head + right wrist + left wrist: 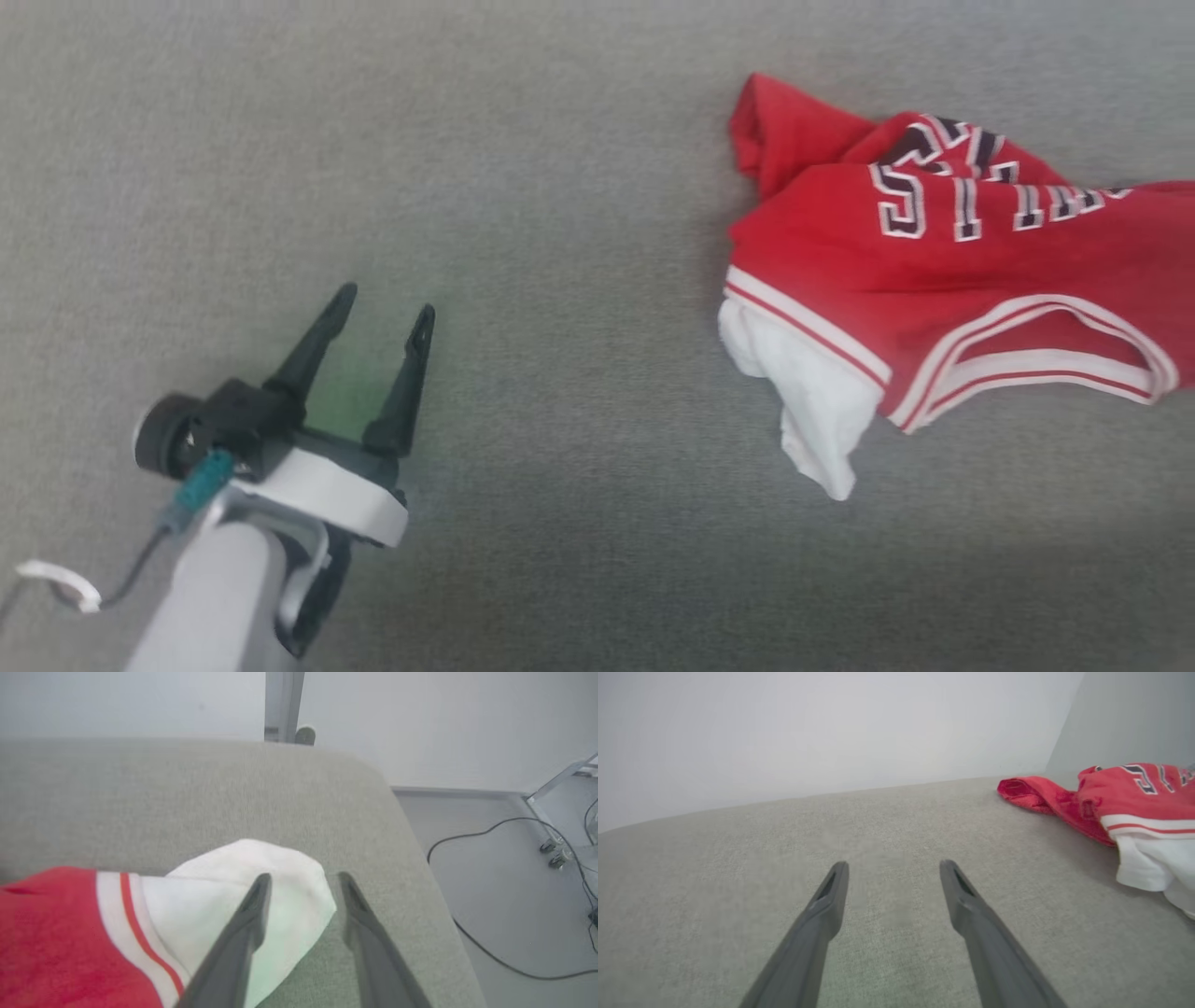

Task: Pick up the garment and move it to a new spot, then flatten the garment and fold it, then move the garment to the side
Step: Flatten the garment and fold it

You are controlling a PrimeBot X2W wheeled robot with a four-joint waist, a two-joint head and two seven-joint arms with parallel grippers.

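The garment (934, 280), a red jersey with white sleeves, striped trim and dark lettering, lies crumpled on the grey cushion at the right of the head view. My left gripper (386, 303) hovers open at the lower left, well apart from it, nothing between its fingers. In the left wrist view the left gripper (893, 865) points over bare fabric, with the garment (1134, 798) off to the right. My right gripper (305, 877) stands open just above the garment's white sleeve (224, 891). Its left finger lies over the sleeve; the right finger is over bare cushion.
The grey cushion (233, 788) ends in a rounded edge on the right of the right wrist view. Beyond it are the floor with a black cable (472, 835) and a metal frame on casters (551, 849). A pale wall (831, 732) backs the cushion.
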